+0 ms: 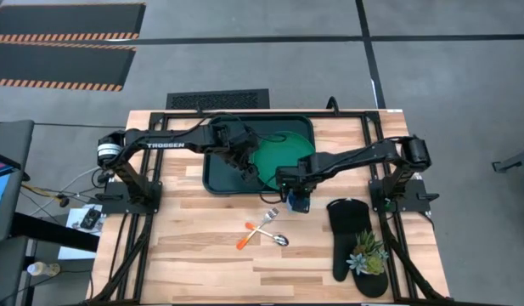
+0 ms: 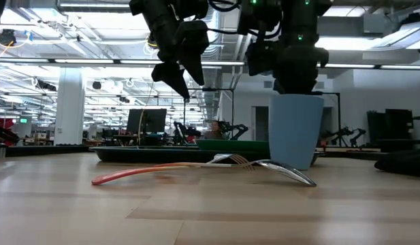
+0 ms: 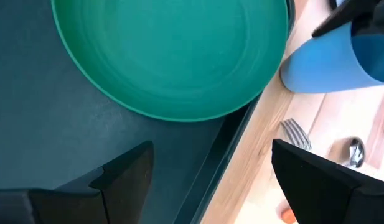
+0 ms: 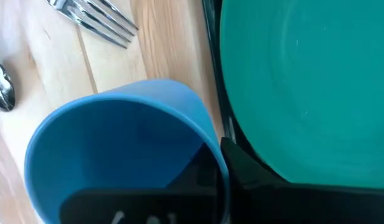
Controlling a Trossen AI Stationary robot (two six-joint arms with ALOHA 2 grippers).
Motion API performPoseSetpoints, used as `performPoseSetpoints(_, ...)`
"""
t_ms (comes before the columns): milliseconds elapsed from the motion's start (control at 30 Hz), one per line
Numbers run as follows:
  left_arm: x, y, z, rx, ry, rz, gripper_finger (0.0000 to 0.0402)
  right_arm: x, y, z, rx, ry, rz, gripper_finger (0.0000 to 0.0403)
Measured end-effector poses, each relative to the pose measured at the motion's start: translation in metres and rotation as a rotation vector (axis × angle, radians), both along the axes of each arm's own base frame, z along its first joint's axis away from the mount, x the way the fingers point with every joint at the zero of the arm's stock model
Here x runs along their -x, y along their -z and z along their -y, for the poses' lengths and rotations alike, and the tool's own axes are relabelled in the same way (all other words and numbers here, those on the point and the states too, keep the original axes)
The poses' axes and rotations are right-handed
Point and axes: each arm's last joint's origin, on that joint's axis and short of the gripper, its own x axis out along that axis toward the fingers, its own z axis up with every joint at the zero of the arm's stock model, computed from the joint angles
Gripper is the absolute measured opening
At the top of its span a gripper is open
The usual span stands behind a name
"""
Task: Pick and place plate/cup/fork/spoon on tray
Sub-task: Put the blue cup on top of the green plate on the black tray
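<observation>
The green plate [image 1: 283, 155] lies flat in the right half of the dark green tray [image 1: 217, 174]. My left gripper [image 1: 246, 167] hangs open and empty over the tray beside the plate, which also shows in the left wrist view [image 3: 173, 56]. My right gripper [image 1: 296, 192] is shut on the blue cup [image 1: 298, 204], just off the tray's near right corner. The cup stands upright in the low view [image 2: 295, 133]. The fork [image 1: 260, 228] and the spoon [image 1: 270, 235] lie crossed on the table in front of the cup. My right gripper holds the cup by its rim on the side toward the tray [image 4: 211, 146], one finger inside the cup and one finger [image 4: 241, 171] outside. The fingers come from above, pointing down. The cup is upright; its base [image 2: 295, 165] touches the table.
A black oven mitt [image 1: 346, 234] with a small succulent plant [image 1: 368, 253] on it lies at the table's near right. The tray's raised rim [image 3: 232, 140] runs between the plate and the cup. Bare wood lies left of and in front of the cutlery.
</observation>
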Motion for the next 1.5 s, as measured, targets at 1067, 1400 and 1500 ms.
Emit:
performPoseSetpoints(1067, -0.023, -0.013, 0.024, -0.033, -0.033, 0.229, 0.0306, 0.121, -0.15, 0.01, -0.107, 0.28, 0.51, 0.0225)
performPoseSetpoints(1400, -0.034, -0.008, 0.031, -0.046, -0.084, 0.27, 0.0306, 0.145, -0.165, 0.009, -0.082, 0.32, 0.596, 0.0223)
performPoseSetpoints(1500, -0.047, -0.003, 0.035, -0.022, -0.061, 0.26, 0.0306, 0.144, -0.164, 0.009, -0.081, 0.322, 0.591, 0.0223)
